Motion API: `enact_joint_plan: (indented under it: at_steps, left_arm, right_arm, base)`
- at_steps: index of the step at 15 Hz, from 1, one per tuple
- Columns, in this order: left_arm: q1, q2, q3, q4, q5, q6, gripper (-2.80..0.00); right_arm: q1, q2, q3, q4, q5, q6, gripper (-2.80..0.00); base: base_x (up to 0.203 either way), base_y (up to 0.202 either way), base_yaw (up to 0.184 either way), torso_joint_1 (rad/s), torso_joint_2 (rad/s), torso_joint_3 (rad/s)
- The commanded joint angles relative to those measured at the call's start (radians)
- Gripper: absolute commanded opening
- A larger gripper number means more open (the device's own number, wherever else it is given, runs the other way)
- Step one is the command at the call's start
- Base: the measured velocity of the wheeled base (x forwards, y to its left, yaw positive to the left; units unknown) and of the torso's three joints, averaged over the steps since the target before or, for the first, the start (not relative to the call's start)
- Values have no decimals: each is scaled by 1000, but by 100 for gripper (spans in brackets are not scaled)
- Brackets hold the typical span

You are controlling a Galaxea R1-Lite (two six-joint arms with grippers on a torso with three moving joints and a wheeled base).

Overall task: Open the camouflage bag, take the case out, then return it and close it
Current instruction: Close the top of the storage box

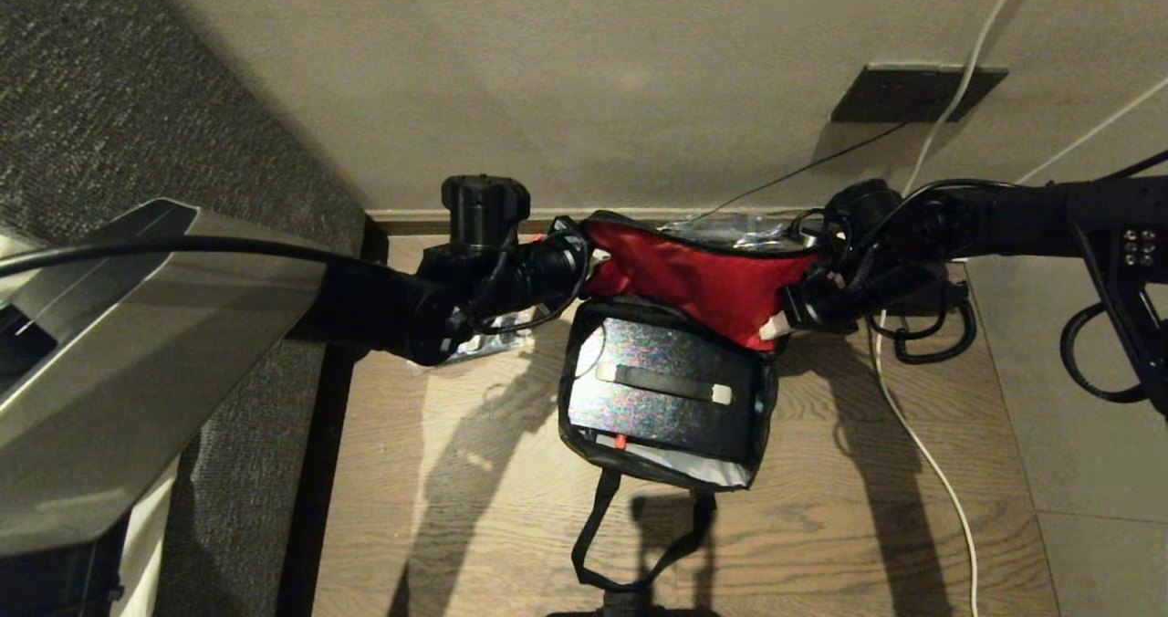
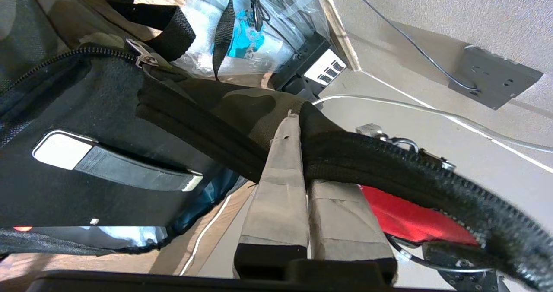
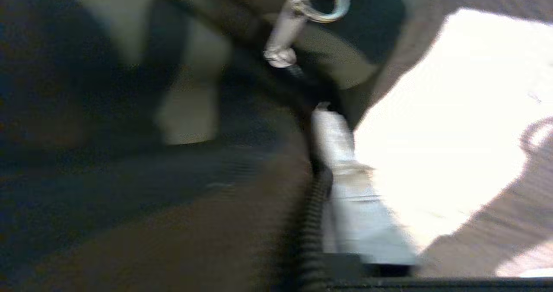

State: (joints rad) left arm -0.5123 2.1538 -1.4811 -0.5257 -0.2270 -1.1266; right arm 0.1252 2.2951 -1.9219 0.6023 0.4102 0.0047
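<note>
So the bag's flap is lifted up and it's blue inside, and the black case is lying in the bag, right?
Not quite: the lining of the camouflage bag is red, not blue, as the head view shows. The rest holds: the flap is held up, and the case lies inside the open bag.

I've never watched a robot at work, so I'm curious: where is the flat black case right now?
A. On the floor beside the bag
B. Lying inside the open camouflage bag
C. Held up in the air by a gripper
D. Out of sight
B: in the head view the case lies flat within the camouflage bag, whose red-lined flap is lifted behind it.
</note>
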Motion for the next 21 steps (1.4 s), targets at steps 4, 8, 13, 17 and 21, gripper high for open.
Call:
enact_joint_plan:
  at_steps: [4,8,13,17,21]
  left_arm:
    - [0,-5,15,-2,-2,-7,-280]
    - [0,0,12,-2,-2,-7,-280]
    - [0,3,13,-3,-2,0,-280]
    - [-2,11,5,-3,-2,28,-280]
    - [-15,-5,19,0,-2,26,-280]
  right_arm:
    - [-22,-6,-1,8,3,1,0]
    - [-99,-19,-18,19,1,0,0]
    - [-168,-27,-19,34,-85,5,0]
    - [-204,-24,-19,21,-91,22,0]
    - [-211,-27,-19,-60,-88,118,-280]
  base:
    - [0,0,0,0,0,0]
    - [0,0,0,0,0,0]
    - [0,0,0,0,0,0]
    - [0,0,0,0,0,0]
    - [0,0,0,0,0,0]
